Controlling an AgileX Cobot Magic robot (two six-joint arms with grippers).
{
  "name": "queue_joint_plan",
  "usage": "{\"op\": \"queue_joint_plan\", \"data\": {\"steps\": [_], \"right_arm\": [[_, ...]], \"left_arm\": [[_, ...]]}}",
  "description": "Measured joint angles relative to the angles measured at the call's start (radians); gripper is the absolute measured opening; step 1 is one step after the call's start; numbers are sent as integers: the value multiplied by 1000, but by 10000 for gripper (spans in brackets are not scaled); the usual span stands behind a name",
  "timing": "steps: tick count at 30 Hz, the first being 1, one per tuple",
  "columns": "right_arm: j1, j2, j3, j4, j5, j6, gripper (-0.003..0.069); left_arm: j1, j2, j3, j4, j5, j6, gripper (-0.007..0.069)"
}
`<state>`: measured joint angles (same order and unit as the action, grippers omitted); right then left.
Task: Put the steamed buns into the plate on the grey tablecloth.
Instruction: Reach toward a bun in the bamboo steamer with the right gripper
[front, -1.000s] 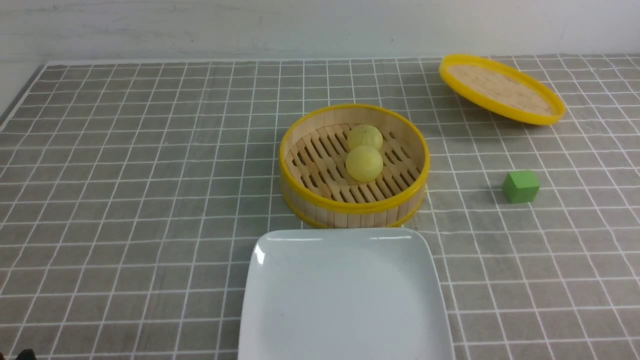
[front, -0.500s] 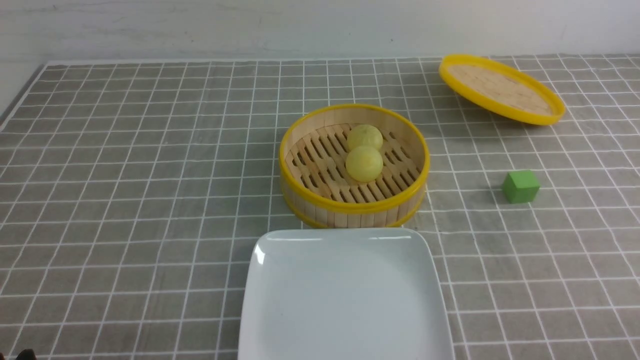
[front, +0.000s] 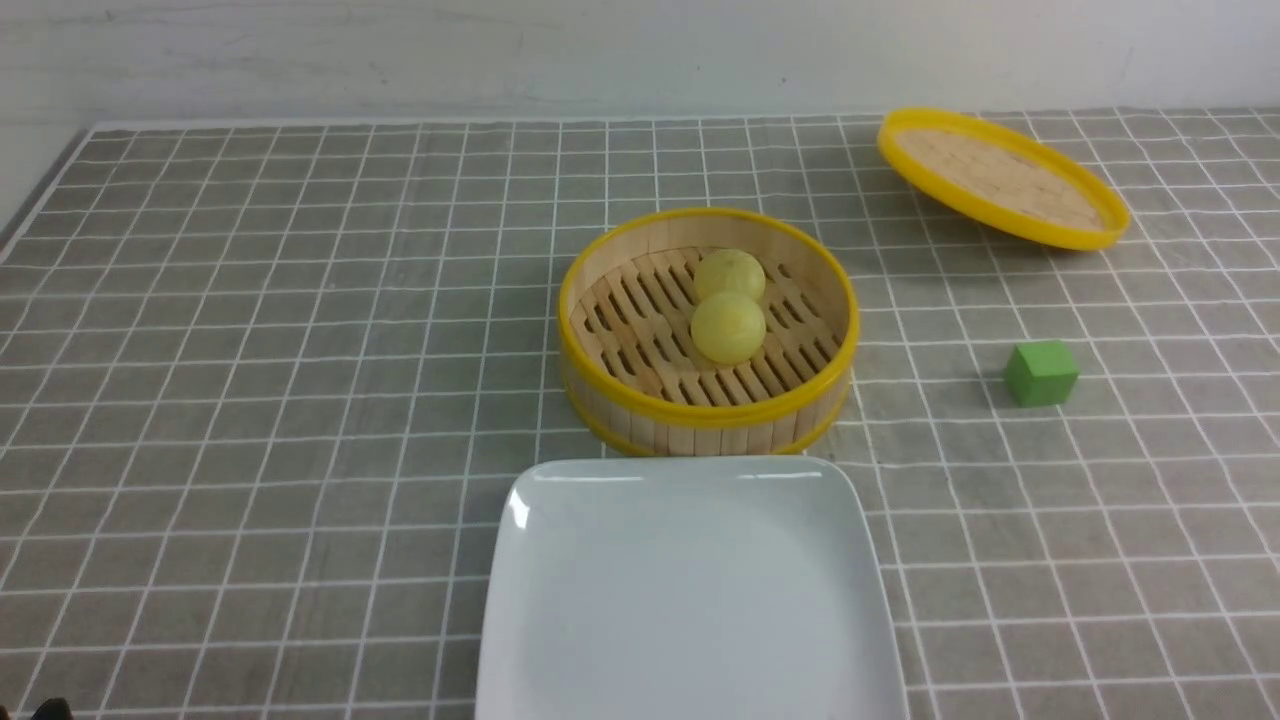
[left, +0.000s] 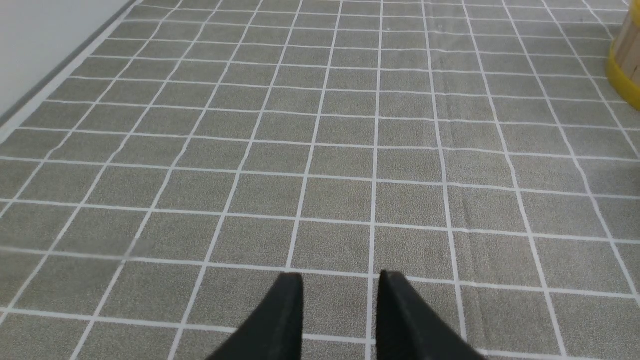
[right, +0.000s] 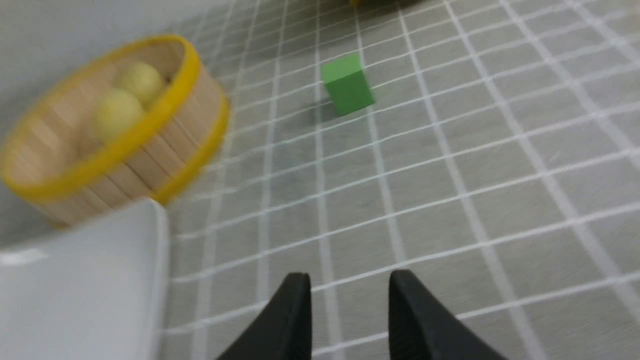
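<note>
Hovering above grey tablecloth (left: 320, 150), left gripper (left: 340, 282), right gripper (right: 350, 282), jaws apart

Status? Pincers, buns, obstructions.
Left pincer open, empty; right pincer open, empty. Both steamed buns in bamboo steamer, lid off. Plate unloaded. Nothing blocking.

No readable text, label, brand mark, number or sign appears in any view. The only marking present is the grid of thin white lines on the grey tablecloth (front: 300, 300), which carries no characters.
</note>
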<state>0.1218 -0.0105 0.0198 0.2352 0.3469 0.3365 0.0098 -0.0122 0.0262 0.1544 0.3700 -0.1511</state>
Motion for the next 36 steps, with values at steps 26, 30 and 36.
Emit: {"op": "queue_joint_plan", "data": {"steps": [26, 30, 36], "right_arm": [[-8, 664, -686, -163, 525, -149, 1], [-8, 920, -792, -191, 672, -146, 13], [59, 1206, -928, 6, 675, -314, 81]], "left_arm": [[0, 0, 0, 0, 0, 0, 241], [0, 0, 0, 0, 0, 0, 241], [0, 0, 0, 0, 0, 0, 241]]}}
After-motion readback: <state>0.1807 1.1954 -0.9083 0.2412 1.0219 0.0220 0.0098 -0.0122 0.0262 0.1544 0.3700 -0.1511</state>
